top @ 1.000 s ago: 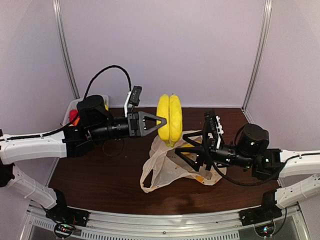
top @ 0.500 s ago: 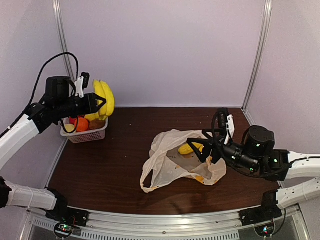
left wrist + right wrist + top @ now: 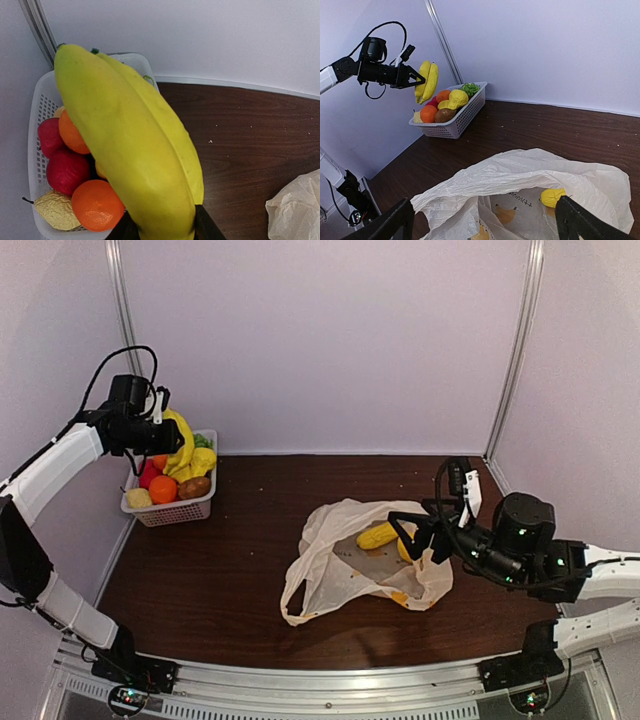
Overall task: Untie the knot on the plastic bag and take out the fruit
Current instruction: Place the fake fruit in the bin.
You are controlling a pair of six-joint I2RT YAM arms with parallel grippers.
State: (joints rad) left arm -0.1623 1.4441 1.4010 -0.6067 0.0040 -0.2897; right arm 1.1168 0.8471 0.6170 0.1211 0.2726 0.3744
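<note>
My left gripper [image 3: 166, 438] is shut on a bunch of yellow bananas [image 3: 183, 447], held in the air over the white basket [image 3: 168, 508]. In the left wrist view the bananas [image 3: 125, 145] fill the frame, with a black finger on each side at the bottom. The cream plastic bag [image 3: 345, 565] lies crumpled on the table with its mouth open. No knot shows. A yellow fruit [image 3: 552, 196] lies inside the bag [image 3: 520, 167]. My right gripper [image 3: 485, 225] is open just in front of the bag's mouth, with nothing between its fingers.
The basket [image 3: 455, 125] at the back left holds red, orange, yellow, brown and green toy fruit. A bare dark wooden table [image 3: 220, 580] lies between basket and bag. White walls with metal posts close in the back and sides.
My left arm swung the bananas from above the bag to the far left, over the basket. My right gripper opened wider and drew back a little from the bag.
</note>
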